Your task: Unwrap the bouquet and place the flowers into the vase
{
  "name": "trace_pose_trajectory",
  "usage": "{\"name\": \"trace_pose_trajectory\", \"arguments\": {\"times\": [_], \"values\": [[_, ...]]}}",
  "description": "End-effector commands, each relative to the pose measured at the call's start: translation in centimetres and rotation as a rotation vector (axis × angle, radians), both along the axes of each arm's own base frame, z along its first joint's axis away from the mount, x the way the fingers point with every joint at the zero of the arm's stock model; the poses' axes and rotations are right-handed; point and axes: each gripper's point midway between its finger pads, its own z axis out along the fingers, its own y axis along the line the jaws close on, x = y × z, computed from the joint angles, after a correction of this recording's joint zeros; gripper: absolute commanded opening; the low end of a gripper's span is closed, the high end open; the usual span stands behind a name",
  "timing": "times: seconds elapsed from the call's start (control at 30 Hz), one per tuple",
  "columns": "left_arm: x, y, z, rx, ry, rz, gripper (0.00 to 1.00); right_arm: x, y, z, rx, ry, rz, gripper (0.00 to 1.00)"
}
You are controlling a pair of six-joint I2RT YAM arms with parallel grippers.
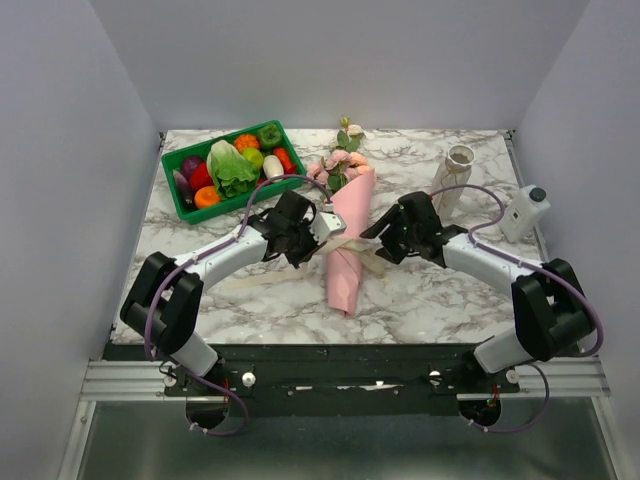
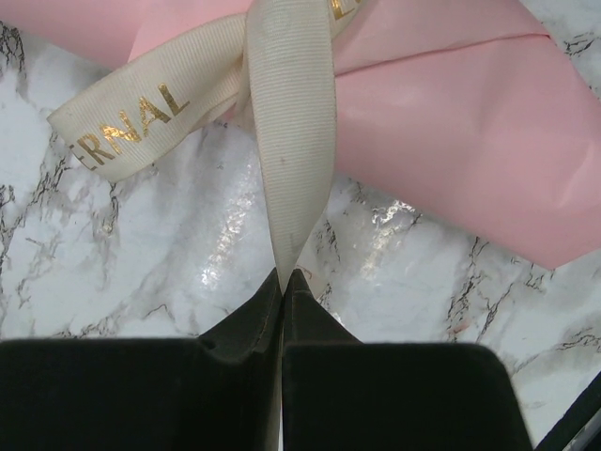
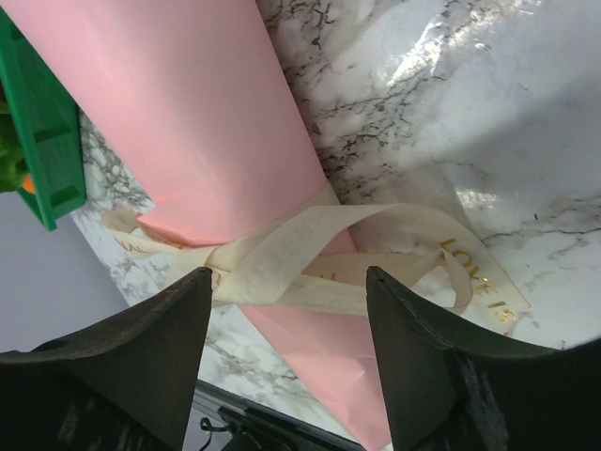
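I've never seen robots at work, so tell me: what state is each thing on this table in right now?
bouquet: wrapped, lying on the table.
ribbon: tied round the bouquet, one tail pinched.
left gripper: shut on the ribbon.
right gripper: open, by the ribbon.
vase: upright, no flowers in it.
crate: full of toy vegetables.
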Motion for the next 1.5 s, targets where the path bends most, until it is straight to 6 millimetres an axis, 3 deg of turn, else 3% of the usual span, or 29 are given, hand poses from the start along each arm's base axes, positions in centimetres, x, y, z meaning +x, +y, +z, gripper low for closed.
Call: {"name": "trace_pose_trajectory", "arguments": {"times": [0.0,0.37,0.47,0.63,0.87,0.97,1.17,1.23,1.27,1.33,1.47], "values": [[0.0,0.0,0.5,0.003,-0.035,-0.011,0.08,1.6,1.1,0.4,0.052,-0.009,-0.025,0.69],[-0.1,0.1,0.9,0.005,-0.04,-0.021,0.08,1.1,1.0,-0.5,0.061,0.024,-0.037,0.63],[0.0,0.1,1.1,0.007,-0.039,-0.019,0.08,1.6,1.5,-0.9,0.067,0.032,-0.033,0.57],[-0.2,0.1,1.6,0.001,-0.04,-0.027,0.08,1.8,2.0,-1.2,0.067,0.041,-0.021,0.35],[-0.2,0.2,2.1,0.012,-0.027,-0.021,0.08,2.0,1.6,0.5,0.056,-0.017,-0.02,0.01],[-0.1,0.2,3.0,0.014,-0.033,-0.017,0.08,2.1,0.2,3.0,0.008,-0.098,-0.036,0.01],[1.0,1.6,6.4,0.012,-0.04,0.043,0.05,1.6,-5.3,8.2,-0.175,-0.274,-0.123,0.01],[1.4,2.4,7.9,-0.007,-0.05,0.074,0.04,1.0,-7.5,8.7,-0.222,-0.281,-0.16,0.0],[2.1,3.6,8.3,-0.007,-0.055,0.117,0.03,0.5,-8.5,10.0,-0.223,-0.314,-0.18,0.0],[2.9,5.4,9.2,-0.014,-0.075,0.181,0.0,-0.3,-11.1,9.8,-0.283,-0.314,-0.221,0.01],[4.5,11.6,10.1,0.035,-0.127,0.363,0.0,-1.8,-16.0,11.0,-0.367,-0.337,-0.321,0.01]]}}
